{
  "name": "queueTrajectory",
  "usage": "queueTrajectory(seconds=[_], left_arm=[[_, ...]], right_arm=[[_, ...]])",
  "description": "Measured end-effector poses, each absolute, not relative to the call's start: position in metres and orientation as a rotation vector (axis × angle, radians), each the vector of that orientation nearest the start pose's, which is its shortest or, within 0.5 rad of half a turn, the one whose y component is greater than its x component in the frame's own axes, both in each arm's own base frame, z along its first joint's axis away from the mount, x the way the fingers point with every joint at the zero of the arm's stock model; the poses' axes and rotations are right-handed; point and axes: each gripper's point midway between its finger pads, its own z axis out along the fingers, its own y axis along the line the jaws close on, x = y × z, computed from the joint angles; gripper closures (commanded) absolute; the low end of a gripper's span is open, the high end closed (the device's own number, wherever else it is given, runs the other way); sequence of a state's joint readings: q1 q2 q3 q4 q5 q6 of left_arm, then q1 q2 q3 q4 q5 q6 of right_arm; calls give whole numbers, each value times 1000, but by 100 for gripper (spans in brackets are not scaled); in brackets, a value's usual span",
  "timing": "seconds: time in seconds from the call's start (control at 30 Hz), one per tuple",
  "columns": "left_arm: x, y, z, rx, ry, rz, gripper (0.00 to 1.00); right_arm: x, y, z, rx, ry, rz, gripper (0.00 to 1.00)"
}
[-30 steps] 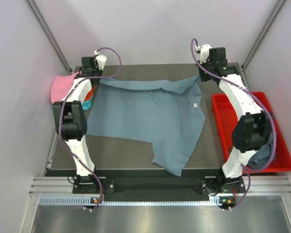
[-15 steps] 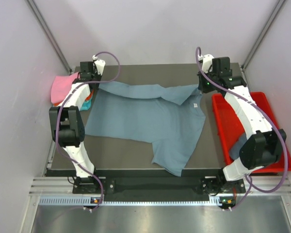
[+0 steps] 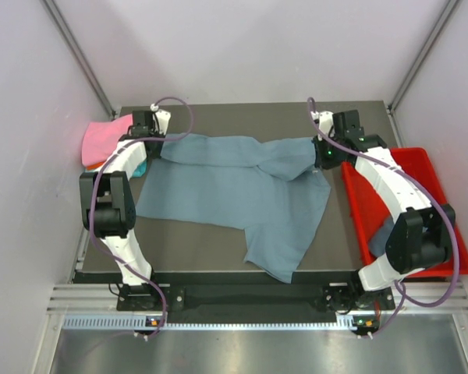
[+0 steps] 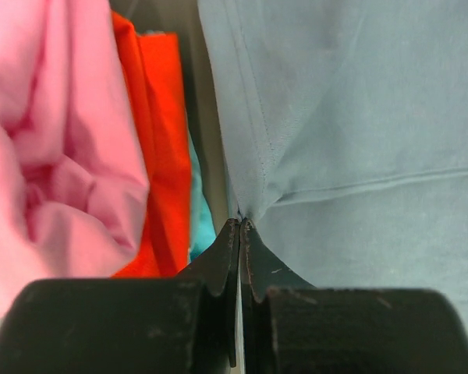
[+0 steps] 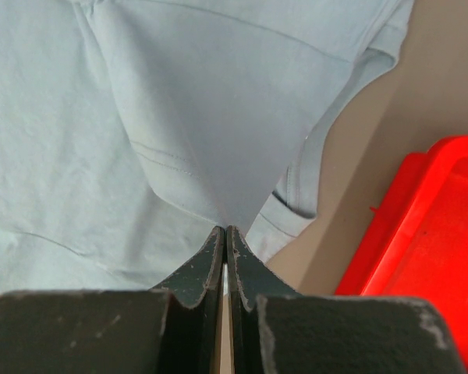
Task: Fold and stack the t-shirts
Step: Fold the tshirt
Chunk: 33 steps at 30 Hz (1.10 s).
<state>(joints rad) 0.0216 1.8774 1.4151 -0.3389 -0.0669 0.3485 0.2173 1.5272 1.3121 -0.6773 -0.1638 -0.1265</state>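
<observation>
Now lays the far edge of the slate blue-grey t-shirt over its own middle, nearer than a second ago. Keeps left gripper and right gripper clenched on that edge, one at each end. Leaves the garment spread mid-surface, one part trailing near. Suggests a first fold half-made, release and flattening yet to come. Passes just beside pink shirt and orange shirt far left, red tray right.

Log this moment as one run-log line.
left gripper shut on blue-grey t-shirt | right gripper shut on same t-shirt | far edge doubled over body | pink t-shirt left, red tray right
</observation>
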Motion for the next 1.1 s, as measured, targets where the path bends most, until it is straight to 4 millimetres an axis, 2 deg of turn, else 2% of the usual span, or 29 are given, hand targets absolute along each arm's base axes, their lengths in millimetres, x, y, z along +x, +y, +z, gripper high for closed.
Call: queueTrajectory(seconds=[0.3,0.53,0.6,0.67,0.73,0.8,0.93,1.1], left_arm=[[472,42,84,301,2430,281,100],[471,52,77,244,2442,350,100],[471,54,74,239,2448,362,95],[471,57,70,232,2455,378,82],[470,60,68,218,2462,399,78],[469,63,69,196,2463,417,74],[469,64,75,159,2453,422,73],[475,48,104,141,2393,316,73]], right_arm=[[366,107,153,-499,2427,245,100],[369,103,151,-492,2421,213,100],[370,103,151,-492,2419,213,100],[371,104,151,-492,2418,213,100],[373,104,152,-491,2413,212,100],[374,104,153,-490,2410,213,100],[376,105,155,-488,2400,214,100],[377,107,156,-490,2394,217,100]])
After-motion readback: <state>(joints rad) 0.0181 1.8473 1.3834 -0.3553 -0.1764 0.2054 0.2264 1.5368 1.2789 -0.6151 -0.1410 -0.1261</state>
